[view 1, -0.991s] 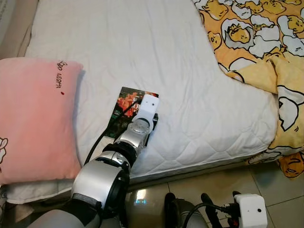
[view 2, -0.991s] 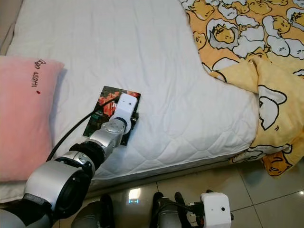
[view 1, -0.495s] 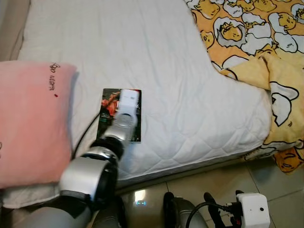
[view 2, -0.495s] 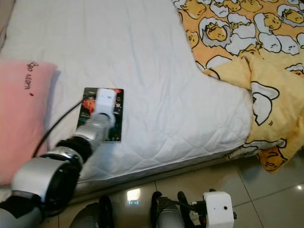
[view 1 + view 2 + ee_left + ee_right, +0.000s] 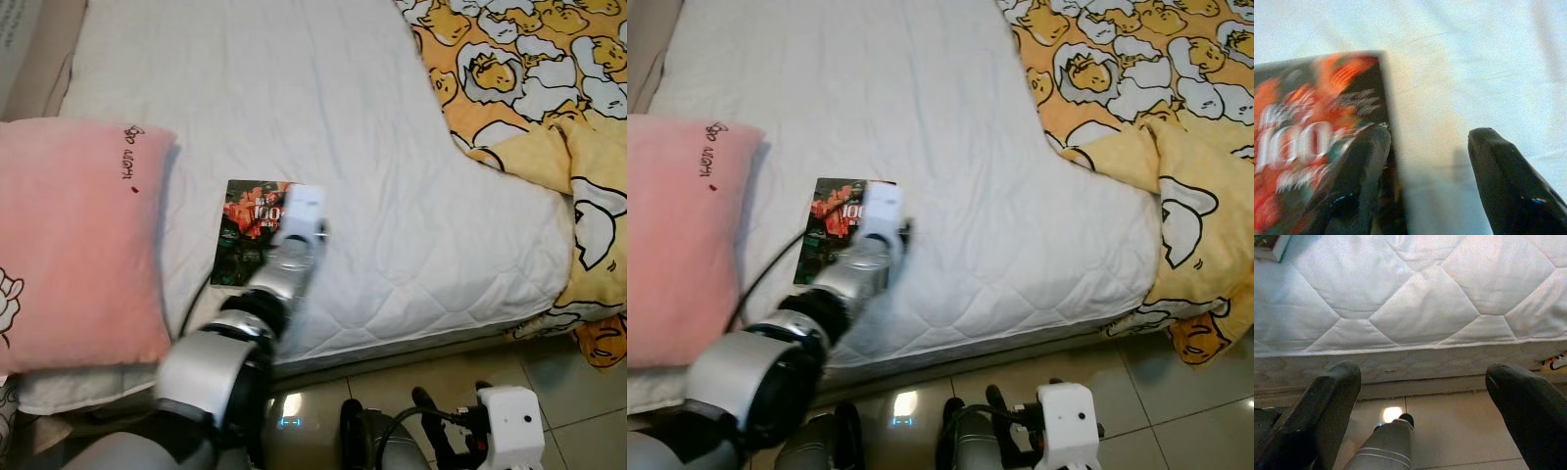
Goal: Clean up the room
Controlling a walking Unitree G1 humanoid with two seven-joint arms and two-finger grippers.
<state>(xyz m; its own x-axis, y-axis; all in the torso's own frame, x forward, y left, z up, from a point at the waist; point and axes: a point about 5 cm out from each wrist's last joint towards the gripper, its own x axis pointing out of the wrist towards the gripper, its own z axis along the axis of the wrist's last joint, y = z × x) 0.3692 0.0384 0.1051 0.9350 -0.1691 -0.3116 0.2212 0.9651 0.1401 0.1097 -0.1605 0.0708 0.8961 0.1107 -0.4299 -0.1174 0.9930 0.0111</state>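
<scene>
Pink pillow (image 5: 78, 245), white quilted mattress (image 5: 294, 98), seemingly red-black book (image 5: 250, 220).

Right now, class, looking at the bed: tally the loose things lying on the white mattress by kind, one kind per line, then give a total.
Pillow, pink: 1
Book, dark cover with red picture: 1
Blanket, yellow with cartoon print: 1
Total: 3
</scene>
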